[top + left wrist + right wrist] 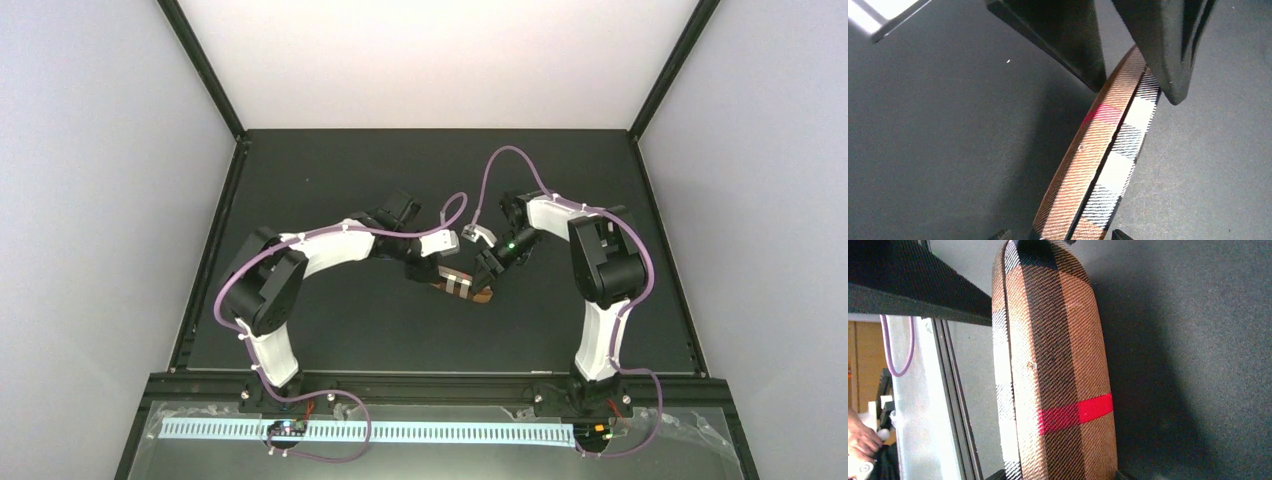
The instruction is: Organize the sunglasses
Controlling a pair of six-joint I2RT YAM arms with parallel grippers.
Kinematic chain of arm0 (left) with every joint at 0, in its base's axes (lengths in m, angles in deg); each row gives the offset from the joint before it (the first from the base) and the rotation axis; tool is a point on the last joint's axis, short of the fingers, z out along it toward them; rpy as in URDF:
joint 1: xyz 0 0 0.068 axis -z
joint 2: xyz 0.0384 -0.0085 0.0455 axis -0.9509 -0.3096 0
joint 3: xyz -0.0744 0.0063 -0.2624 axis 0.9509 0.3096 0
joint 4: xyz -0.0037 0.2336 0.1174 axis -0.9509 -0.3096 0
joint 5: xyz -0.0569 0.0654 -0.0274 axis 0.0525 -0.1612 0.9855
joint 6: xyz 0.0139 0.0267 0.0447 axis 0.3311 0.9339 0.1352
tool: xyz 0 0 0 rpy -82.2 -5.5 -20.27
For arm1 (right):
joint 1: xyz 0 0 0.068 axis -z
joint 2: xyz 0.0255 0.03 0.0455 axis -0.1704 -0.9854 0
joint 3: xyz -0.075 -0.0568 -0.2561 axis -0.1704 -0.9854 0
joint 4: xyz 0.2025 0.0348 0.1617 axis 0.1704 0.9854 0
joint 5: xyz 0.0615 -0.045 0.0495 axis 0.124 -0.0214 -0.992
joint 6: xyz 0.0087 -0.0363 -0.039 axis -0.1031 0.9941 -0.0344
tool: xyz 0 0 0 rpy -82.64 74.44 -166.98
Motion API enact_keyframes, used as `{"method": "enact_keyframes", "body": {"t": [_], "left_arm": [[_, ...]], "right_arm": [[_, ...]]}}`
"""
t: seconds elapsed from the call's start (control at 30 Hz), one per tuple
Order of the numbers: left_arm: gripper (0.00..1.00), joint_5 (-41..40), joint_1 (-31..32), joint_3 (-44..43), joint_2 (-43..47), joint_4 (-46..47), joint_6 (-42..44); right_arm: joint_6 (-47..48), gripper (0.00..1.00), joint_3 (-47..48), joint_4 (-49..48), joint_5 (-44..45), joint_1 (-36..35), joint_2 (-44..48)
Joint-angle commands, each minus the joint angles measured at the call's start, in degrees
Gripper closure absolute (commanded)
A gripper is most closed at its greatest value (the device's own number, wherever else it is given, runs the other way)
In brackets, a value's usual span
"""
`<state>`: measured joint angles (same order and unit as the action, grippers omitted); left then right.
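Sunglasses not visible in any view; prob inside the case [462,286], can't confirm. Case is at mid-surface [350,330], seam looks shut. L jaws sit either side of the case rim and look clamped on it. R jaws: one finger [908,285] beside case, other hidden, so can't tell open or closed. Risks: both arms crowd one spot, wrists close together, so a swing by either could collide. L's thin rim grip could slip or twist case. If lid pops, glasses could drop out.
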<state>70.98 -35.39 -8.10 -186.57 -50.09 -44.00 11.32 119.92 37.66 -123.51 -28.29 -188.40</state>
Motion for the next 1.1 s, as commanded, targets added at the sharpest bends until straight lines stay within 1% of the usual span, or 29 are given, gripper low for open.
{"method": "enact_keyframes", "body": {"t": [0.0, 0.2, 0.33, 0.5, 0.63, 0.83, 0.97, 1.07], "left_arm": [[0.45, 1.7, -1.2, -2.3, -0.4, 0.6, -1.4], [0.37, 1.4, -2.4, -2.5, 0.5, 0.6, -1.1], [0.34, 0.9, -3.3, -2.4, 1.7, 0.5, -0.4], [0.32, 1.3, -4.4, -2.5, 3.0, 0.6, -0.3], [0.29, 1.4, -5.1, -2.7, 4.1, 0.2, -0.7], [0.22, 1.5, -6.5, -2.9, 6.4, -0.9, -1.6], [0.16, 0.6, -8.0, -4.2, 7.8, -3.0, -3.0], [0.14, -0.5, -9.3, -5.1, 8.9, -4.2, -3.9]], "right_arm": [[-0.6, 0.45, 0.5, -2.0, 1.1, -0.3, 0.2], [-5.7, 0.5, 1.6, -4.6, 3.4, -0.1, -0.9], [-9.7, 0.5, 2.2, -6.3, 5.4, 0.8, -1.3], [-10.7, 0.44, 3.2, -6.2, 6.9, 1.5, -1.3], [-11.2, 0.37, 3.2, -6.8, 8.5, 1.7, -0.6], [-10.2, 0.3, 1.6, -7.3, 10.1, 1.9, 2.1], [-9.2, 0.28, -0.3, -7.7, 11.6, 1.8, 3.7], [-8.5, 0.25, -1.6, -7.6, 12.2, 1.6, 4.8]]}}
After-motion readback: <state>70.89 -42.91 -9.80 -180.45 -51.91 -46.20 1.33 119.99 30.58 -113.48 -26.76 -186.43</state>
